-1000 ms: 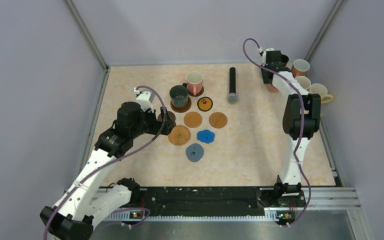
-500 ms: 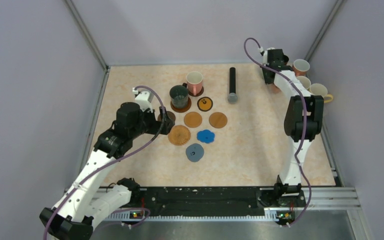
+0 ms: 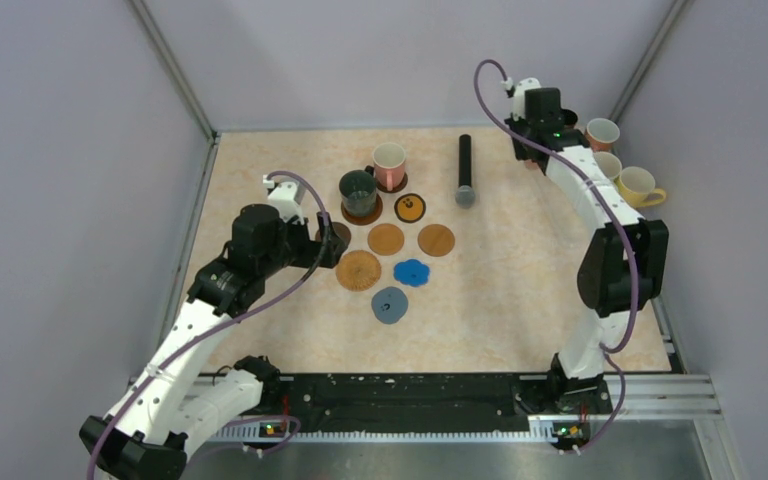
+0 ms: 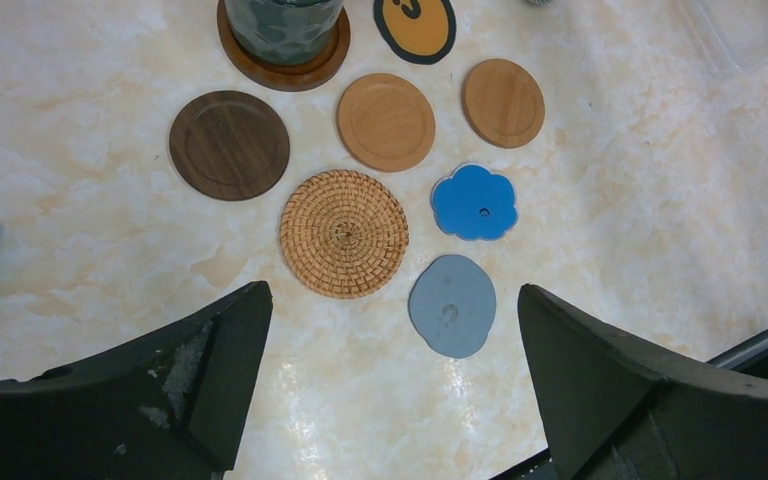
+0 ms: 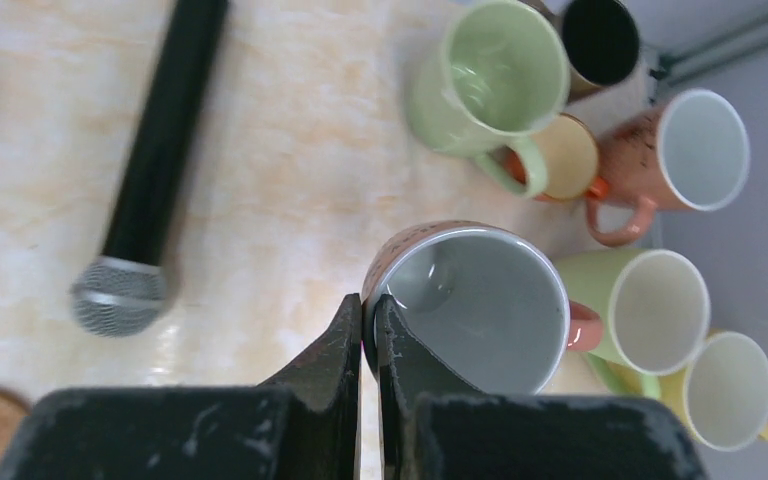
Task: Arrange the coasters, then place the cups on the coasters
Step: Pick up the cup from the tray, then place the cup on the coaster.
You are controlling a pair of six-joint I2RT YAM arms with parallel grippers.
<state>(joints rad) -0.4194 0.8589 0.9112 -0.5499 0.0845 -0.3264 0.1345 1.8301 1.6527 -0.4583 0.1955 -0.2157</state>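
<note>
My right gripper (image 5: pixel 368 305) is shut on the rim of a pink cup (image 5: pixel 470 305), one finger inside and one outside. In the top view that gripper (image 3: pixel 535 150) is at the far right, just left of the other cups (image 3: pixel 607 165). A dark green cup (image 3: pixel 358 192) and a pink cup (image 3: pixel 390 165) stand on coasters. The bare coasters are a dark brown one (image 4: pixel 229 145), two tan ones (image 4: pixel 386 121), a wicker one (image 4: pixel 344 233), a blue flower (image 4: pixel 474 202), a grey-blue one (image 4: pixel 452 305) and a black-and-orange one (image 4: pixel 415 25). Above them my left gripper (image 4: pixel 392 290) hangs open with nothing in it.
A long black cylinder with a grey tip (image 3: pixel 465 170) lies between the coasters and the cups. Packed by the right wall are pale green (image 5: pixel 488 78), dark brown (image 5: pixel 600 40), small orange (image 5: pixel 560 158), pink (image 5: pixel 690 150) and yellow (image 5: pixel 728 390) cups.
My right gripper has moved up, with the pink cup in it. The left arm has stayed still.
</note>
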